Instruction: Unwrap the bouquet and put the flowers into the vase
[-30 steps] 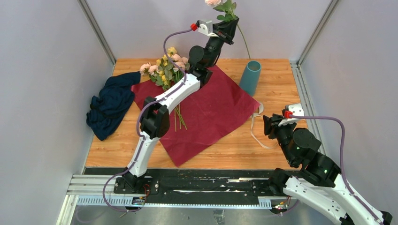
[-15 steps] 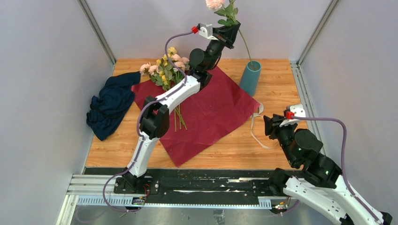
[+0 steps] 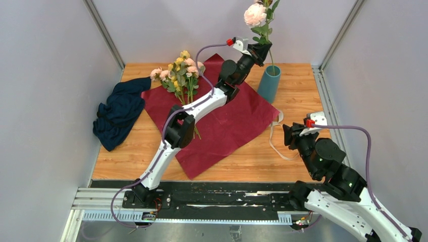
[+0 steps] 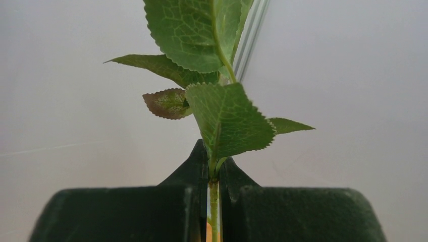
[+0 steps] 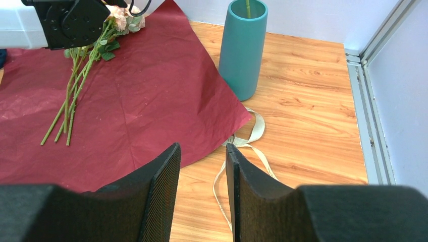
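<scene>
Lowering straight down looked wisest: the left hand (image 3: 263, 49), clamped on the green-stemmed pale pink rose (image 3: 255, 14), had the teal tapered vase (image 3: 269, 83) just below it, stem tip seemingly inside.

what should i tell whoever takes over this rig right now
Left gripper: shut on the stem of a pale pink long-stemmed rose, stem end inside the teal tapered vase.
Right gripper: open, empty, near the beige ribbon.
Done: dark maroon wrapping paper spread flat, ribbon off.
To do: release this rose, then move the pink and yellow roses lying on the paper into the vase.
</scene>
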Controlling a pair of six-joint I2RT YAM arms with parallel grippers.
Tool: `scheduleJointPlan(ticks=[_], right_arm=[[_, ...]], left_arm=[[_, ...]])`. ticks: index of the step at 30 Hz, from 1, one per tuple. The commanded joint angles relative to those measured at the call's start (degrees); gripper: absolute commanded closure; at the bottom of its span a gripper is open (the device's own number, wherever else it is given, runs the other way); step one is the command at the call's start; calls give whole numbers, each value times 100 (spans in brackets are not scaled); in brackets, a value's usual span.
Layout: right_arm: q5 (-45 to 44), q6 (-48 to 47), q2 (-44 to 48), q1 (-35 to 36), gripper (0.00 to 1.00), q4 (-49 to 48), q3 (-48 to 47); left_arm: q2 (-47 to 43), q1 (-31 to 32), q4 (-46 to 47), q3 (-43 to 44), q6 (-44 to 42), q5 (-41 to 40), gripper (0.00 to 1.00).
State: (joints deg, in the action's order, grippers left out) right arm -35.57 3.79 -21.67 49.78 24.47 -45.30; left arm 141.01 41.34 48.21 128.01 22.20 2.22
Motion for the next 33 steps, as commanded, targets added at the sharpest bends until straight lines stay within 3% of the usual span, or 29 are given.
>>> scheduleJointPlan(ticks=[1,26,30,31,33], right_arm=[[-11,-56,-3,41,58,32,57],[-11,-48,-180,41,59,-28,113],[31,-28,-150,41,59,-30,121],[30,-26,-143,41,59,-30,124],[68,-11,-134,41,60,-30,134]], left_arm=[[155,67,-91,317,-262,3,100],[627,144,-542,129,-533,276,100],[577,172,-989,301,-733,495,100],[503,172,-996,207,-729,480,94],[348,172,-997,27,-745,441,63]])
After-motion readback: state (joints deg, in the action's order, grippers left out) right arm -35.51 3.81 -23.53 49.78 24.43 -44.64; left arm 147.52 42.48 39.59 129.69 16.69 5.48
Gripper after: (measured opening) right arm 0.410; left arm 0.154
